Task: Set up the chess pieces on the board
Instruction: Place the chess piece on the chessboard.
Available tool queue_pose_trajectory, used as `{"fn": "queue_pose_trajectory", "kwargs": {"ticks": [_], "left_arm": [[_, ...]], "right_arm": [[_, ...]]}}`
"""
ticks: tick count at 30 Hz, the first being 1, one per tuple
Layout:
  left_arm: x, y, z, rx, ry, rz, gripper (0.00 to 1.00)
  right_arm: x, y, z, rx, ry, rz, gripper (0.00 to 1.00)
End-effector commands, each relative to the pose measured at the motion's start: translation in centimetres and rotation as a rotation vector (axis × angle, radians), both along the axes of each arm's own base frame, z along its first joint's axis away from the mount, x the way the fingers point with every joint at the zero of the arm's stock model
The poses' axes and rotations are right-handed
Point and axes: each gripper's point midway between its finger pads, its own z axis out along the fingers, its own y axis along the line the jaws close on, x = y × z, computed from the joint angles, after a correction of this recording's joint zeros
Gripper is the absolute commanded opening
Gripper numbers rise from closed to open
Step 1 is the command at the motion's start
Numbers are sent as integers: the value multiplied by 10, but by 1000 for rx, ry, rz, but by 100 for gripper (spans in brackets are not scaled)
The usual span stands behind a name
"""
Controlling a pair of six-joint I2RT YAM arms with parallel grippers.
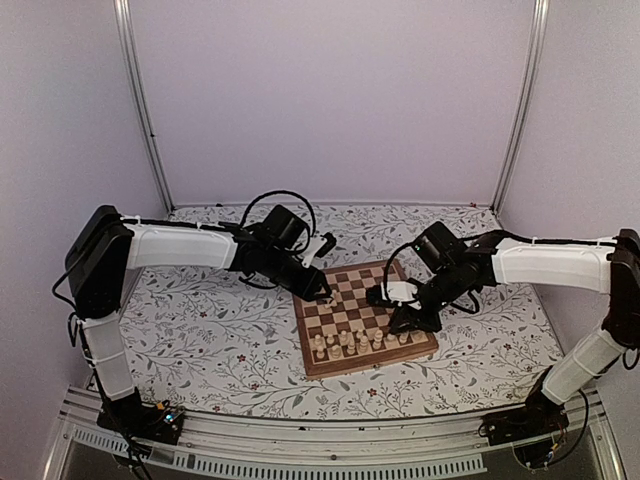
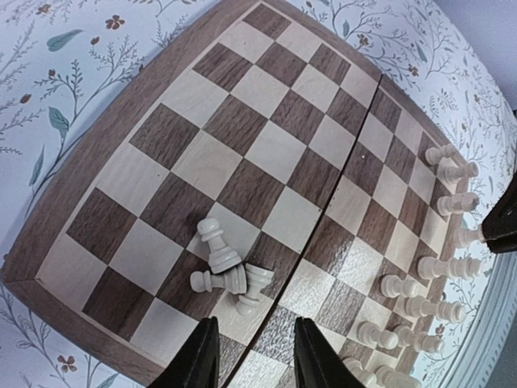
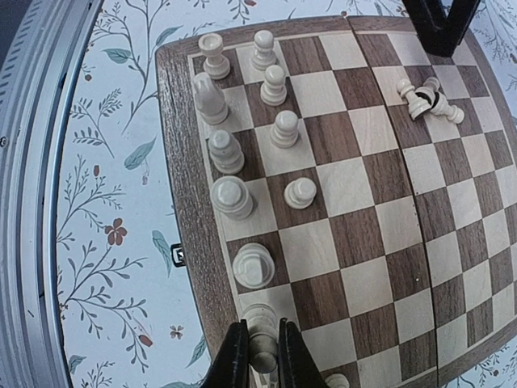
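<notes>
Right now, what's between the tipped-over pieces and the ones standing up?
Only bare squares of the board and its fold seam lie between the tipped-over pieces and the standing pieces. The left wrist view shows it clearest.

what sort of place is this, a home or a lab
Most likely a robot lab test cell: plain walls framed by aluminium posts, left arm and right arm bolted to a metal rail, a board on a floral table.
</notes>
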Motion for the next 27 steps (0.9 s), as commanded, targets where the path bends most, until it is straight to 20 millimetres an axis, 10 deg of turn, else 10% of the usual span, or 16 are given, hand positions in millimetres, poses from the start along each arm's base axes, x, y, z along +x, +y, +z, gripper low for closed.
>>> {"fn": "queue_pose_trajectory", "kwargs": {"ticks": [1,27], "left_arm": [[9,5,10,-7,-27,12,34],[8,8,9,-14,-24,19,34]], "right_arm": [[-7,0,-13,-27,15,22,9],[0,2,-29,-75,-5,-9,21]]}}
